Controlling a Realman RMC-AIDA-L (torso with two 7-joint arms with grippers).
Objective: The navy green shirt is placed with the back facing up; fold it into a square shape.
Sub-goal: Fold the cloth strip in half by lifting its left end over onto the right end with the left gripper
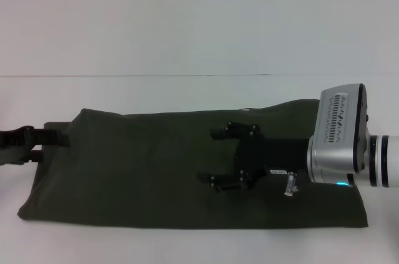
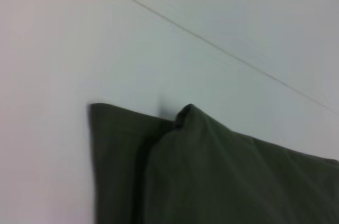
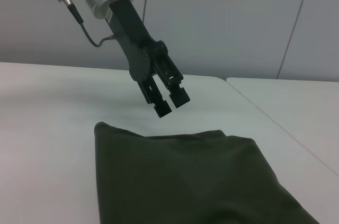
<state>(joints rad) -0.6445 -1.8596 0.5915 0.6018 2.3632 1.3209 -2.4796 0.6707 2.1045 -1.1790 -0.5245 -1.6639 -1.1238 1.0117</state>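
Dark green cloth fills the middle of the white table (image 1: pixel 187 27). It is one navy green shirt (image 1: pixel 156 170), folded into a long, wide band that runs from side to side. The side that shows is plain, with no letters on it. The cloth looks soft and a bit puffy, with rounded edges and small wrinkles. The right wrist view shows one folded end of it (image 3: pixel 185 181), with a neat corner and a smooth top.

Two grippers are in view, one for each arm. The right gripper (image 1: pixel 232 155) hangs over the middle of the shirt, nearer its right end. It is black, with two fingers spread wide apart, and it grips nothing. Behind it sits a shiny silver wrist block (image 1: pixel 336 136) with a grille of small vent slots. A small teal light glows under the block.

The left gripper (image 3: pixel 170 102) is at the shirt's left end. The right wrist view shows it just above that edge, pointing down, with its two black fingers wide apart and nothing between them. A green light shines on its silver wrist.

A thin straight seam (image 1: pixel 124 76) crosses the table behind the shirt.
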